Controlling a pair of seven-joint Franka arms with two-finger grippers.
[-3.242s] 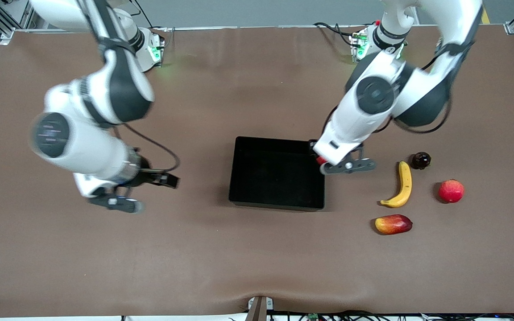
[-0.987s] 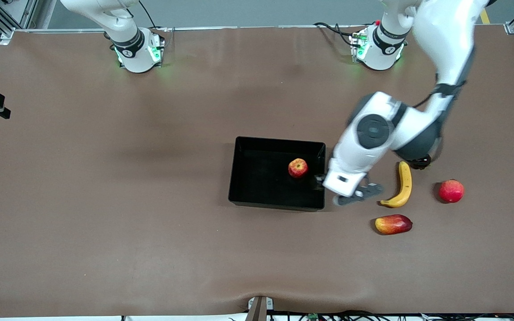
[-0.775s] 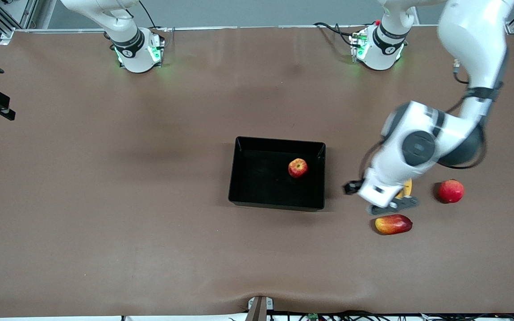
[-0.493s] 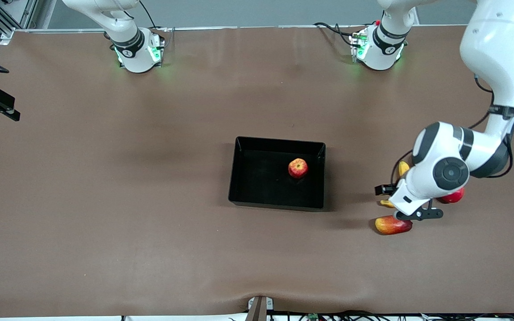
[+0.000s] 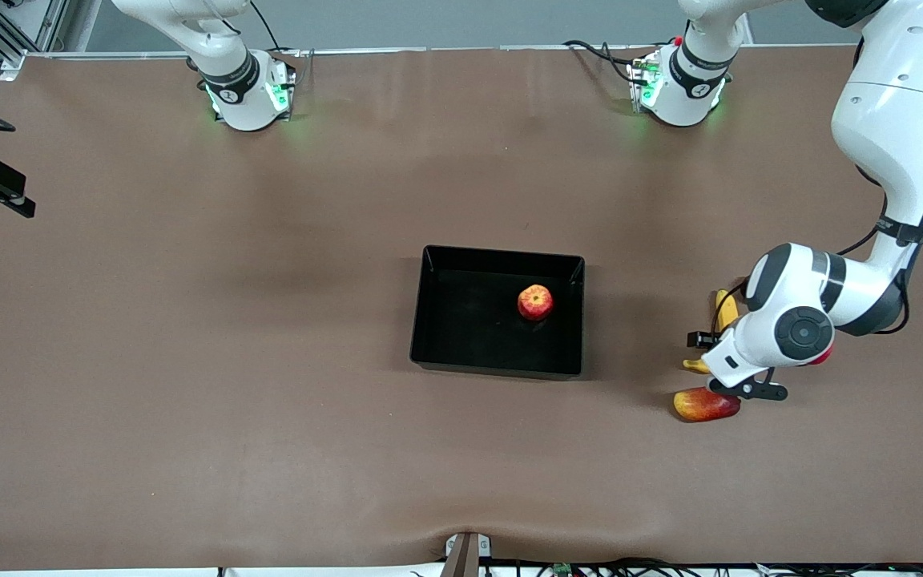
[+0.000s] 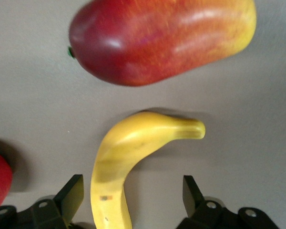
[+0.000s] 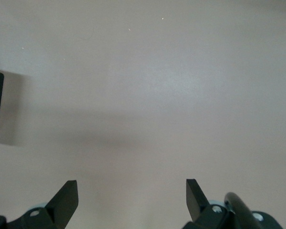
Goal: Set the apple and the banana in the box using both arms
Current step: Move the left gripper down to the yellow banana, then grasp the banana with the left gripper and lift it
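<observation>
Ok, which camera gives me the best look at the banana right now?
The left wrist view: the banana fills the frame between the open fingers of the left gripper, beside the mango-like fruit. In the front view the left arm covers most of it; only its tips show. The right wrist view shows only bare table and an edge of the box.

The left arm reaches out from its base and bends down over the banana (image 6: 119,167), its wrist low. The left gripper (image 6: 132,195) hangs over the banana, fingers spread to either side of it. The right arm waits, drawn back, the right gripper (image 7: 132,196) spread wide over bare table (image 7: 157,95).
</observation>
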